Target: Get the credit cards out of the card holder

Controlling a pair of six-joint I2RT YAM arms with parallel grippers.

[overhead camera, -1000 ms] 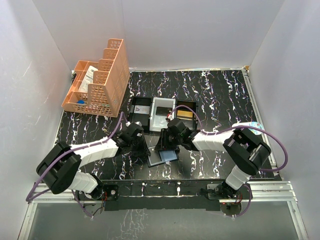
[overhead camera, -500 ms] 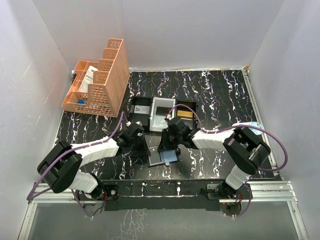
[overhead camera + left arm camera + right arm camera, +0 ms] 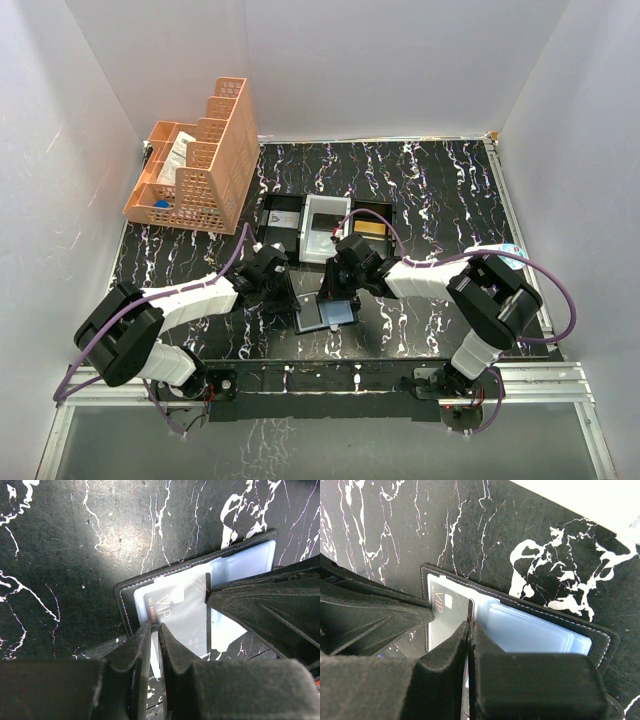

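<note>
Right claw (image 3: 469, 626) tight on VIP card (image 3: 447, 616) in open card holder (image 3: 540, 632).

Both arms reached inward from their bases at the near edge, forearms low and converging toward the middle. The left arm (image 3: 190, 298) ran from its folded elbow at the far left up and rightward, wrist pitched downward. The left gripper (image 3: 296, 303) had its fingers (image 3: 132, 655) drawn nearly together, only a thin slit between them. The right arm (image 3: 430, 275) stretched leftward, and the right gripper (image 3: 333, 297) pointed down with its fingers (image 3: 447, 655) pressed flat together. The two sets of fingertips stood just beside each other, tips facing.
</note>
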